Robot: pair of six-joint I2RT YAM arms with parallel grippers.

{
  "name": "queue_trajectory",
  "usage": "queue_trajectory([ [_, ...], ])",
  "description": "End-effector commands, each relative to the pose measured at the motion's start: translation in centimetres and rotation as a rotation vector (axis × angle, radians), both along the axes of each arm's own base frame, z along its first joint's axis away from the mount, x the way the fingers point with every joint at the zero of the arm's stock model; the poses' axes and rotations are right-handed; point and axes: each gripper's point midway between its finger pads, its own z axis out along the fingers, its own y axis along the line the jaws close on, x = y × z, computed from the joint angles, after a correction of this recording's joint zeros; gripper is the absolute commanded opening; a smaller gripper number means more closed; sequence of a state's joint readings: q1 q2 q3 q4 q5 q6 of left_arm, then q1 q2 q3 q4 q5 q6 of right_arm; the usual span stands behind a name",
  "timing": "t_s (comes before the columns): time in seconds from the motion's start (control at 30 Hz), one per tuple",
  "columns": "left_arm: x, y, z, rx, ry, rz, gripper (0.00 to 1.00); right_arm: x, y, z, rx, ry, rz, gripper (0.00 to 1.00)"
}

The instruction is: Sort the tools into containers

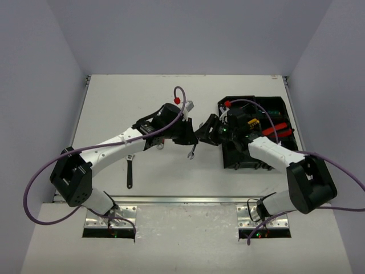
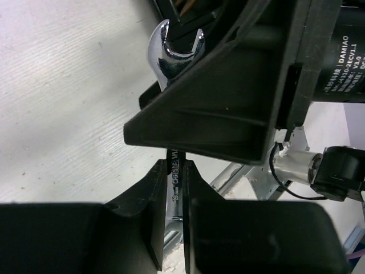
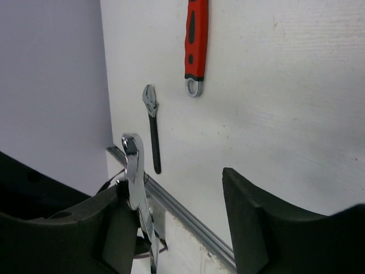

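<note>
We see the left gripper (image 2: 175, 171) with its fingers pinched narrow on the shank of a silver wrench (image 2: 174, 54), held clear above the middle of the bench (image 1: 114, 103). The right gripper (image 3: 171, 185) is at the same wrench. Its fingers stand apart, one finger (image 3: 117, 228) touching the wrench and the other clear of it. The black tray (image 1: 236, 157) lies by the bench's right edge, with a red-handled tool (image 1: 280, 128) in it. A black-handled wrench (image 1: 129, 173) lies toward the near left corner, and a red-handled wrench (image 3: 195, 40) lies apart from it.

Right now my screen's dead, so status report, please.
Left hand shut on silver wrench. Right hand open around it. Red-handled wrench, black-handled wrench on table, clear of both.
</note>
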State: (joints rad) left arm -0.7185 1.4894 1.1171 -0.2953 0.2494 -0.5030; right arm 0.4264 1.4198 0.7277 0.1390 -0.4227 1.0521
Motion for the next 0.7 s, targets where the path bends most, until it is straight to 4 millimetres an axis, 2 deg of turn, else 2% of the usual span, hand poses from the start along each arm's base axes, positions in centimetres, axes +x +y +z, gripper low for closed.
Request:
queue_trajectory([
  [0.0, 0.0, -1.0, 3.0, -0.089, -0.077, -0.029, 0.00, 1.7, 2.2, 3.7, 0.096, -0.112, 0.016, 0.15],
  [0.03, 0.1, -0.9, 2.9, -0.085, -0.081, -0.023, 0.00, 1.5, 2.4, 3.8, 0.102, -0.114, 0.023, 0.03],
  [0.07, 0.4, -0.7, 2.7, -0.071, -0.087, -0.010, 0.00, 1.4, 2.4, 3.9, 0.107, -0.114, 0.024, 0.00],
  [0.13, 0.8, 0.0, 2.0, -0.027, -0.085, 0.022, 0.13, 1.2, 1.9, 3.9, 0.091, -0.122, 0.006, 0.00],
  [0.17, 1.1, 0.2, 2.1, -0.011, -0.094, 0.044, 0.45, 1.3, 1.4, 4.0, 0.070, -0.123, -0.018, 0.00],
  [0.23, 1.5, 1.4, 1.7, 0.044, -0.092, 0.090, 0.98, 1.7, -0.4, 3.9, 0.003, -0.138, -0.066, 0.00],
  [0.27, 1.9, 1.7, 2.0, 0.053, -0.111, 0.116, 1.00, 1.9, -1.4, 3.8, -0.016, -0.130, -0.100, 0.00],
  [0.37, 2.7, 4.6, 2.6, 0.149, -0.149, 0.224, 1.00, 3.3, -8.7, 3.7, -0.143, -0.110, -0.292, 0.00],
  [0.43, 2.6, 6.6, 2.8, 0.214, -0.165, 0.283, 1.00, 3.8, -15.2, 3.7, -0.258, -0.091, -0.462, 0.00],
  [0.47, 2.5, 7.5, 3.0, 0.242, -0.174, 0.303, 1.00, 3.5, -17.5, 3.6, -0.293, -0.075, -0.512, 0.00],
  [0.53, 2.0, 9.9, 2.8, 0.323, -0.187, 0.348, 1.00, 3.1, -25.2, 4.4, -0.424, -0.060, -0.715, 0.00],
  [0.57, 1.8, 11.0, 2.4, 0.368, -0.187, 0.365, 1.00, 2.8, -27.5, 4.5, -0.488, -0.059, -0.768, 0.00],
  [0.6, 1.6, 11.1, 2.7, 0.366, -0.192, 0.367, 1.00, 2.5, -28.9, 4.8, -0.502, -0.041, -0.806, 0.00],
  [0.63, 1.0, 12.3, 1.9, 0.417, -0.186, 0.371, 1.00, 1.6, -32.6, 5.1, -0.615, -0.012, -0.900, 0.00],
  [0.67, 0.8, 13.0, 1.8, 0.437, -0.188, 0.380, 1.00, 1.1, -34.7, 5.3, -0.676, 0.012, -0.953, 0.00],
])
